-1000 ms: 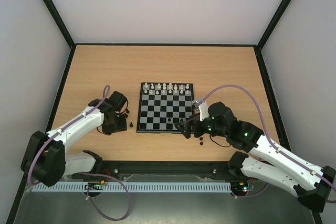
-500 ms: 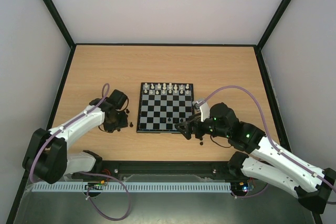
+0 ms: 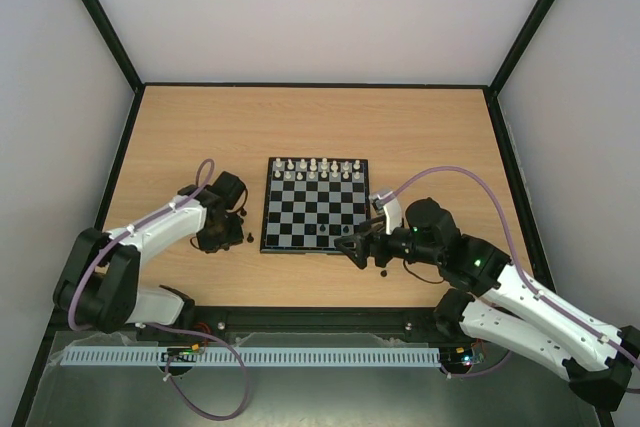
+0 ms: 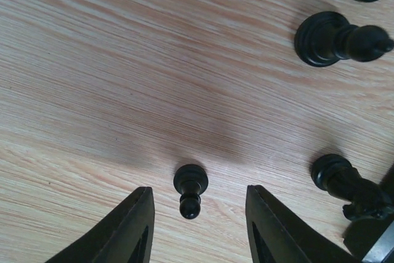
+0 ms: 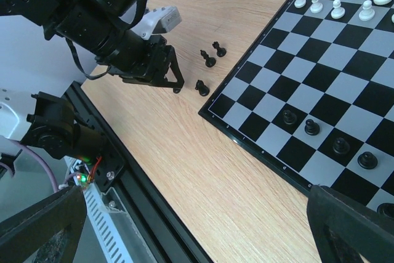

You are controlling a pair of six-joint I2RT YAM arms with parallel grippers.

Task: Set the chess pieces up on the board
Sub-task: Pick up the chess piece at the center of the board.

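Left tool (image 4: 198, 196) is straddling a small black plastic pawn (image 4: 190, 184) on the pale wood-grain surface (image 4: 92, 60), left of the black-and-grey checkered board (image 3: 310, 209). Its fingers are apart and not gripping.

Right tool (image 3: 348, 245) is hovering spread and empty (near the board corner).

Risk: an off-centre squeeze tipping the pawn.

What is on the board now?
White pieces stand in two rows at the board's far edge; at least four black pieces stand near the near edge. The right gripper covers that edge's right corner in the top view.
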